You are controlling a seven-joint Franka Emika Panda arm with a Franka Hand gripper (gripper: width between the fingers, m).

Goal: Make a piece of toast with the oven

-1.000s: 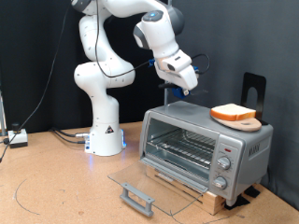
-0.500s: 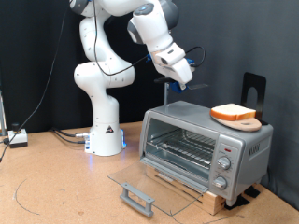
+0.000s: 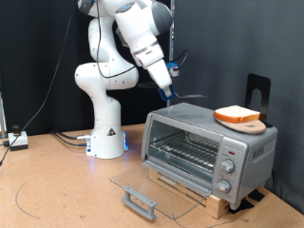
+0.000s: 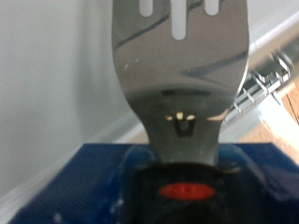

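The oven (image 3: 195,142) stands at the exterior view's right with its glass door (image 3: 157,182) dropped open and its wire rack (image 3: 185,148) bare. The piece of toast (image 3: 236,114) lies on a round wooden board (image 3: 249,124) on the oven's roof. My gripper (image 3: 168,85) hangs above the oven's upper left corner, to the left of the toast and apart from it. It is shut on a metal slotted spatula (image 3: 193,96) that points level toward the toast. In the wrist view the spatula blade (image 4: 182,65) fills the frame, its black handle between my gripper's (image 4: 182,182) blue pads.
The robot's white base (image 3: 106,138) stands to the left of the oven. A black stand (image 3: 257,93) rises behind the oven at right. Cables (image 3: 66,138) and a small box (image 3: 18,141) lie on the brown table at left. The oven sits on a wooden block (image 3: 190,195).
My gripper has swung to the exterior view's left and a little up, turning so the spatula now sticks out level to the right. The toast and oven have not moved.
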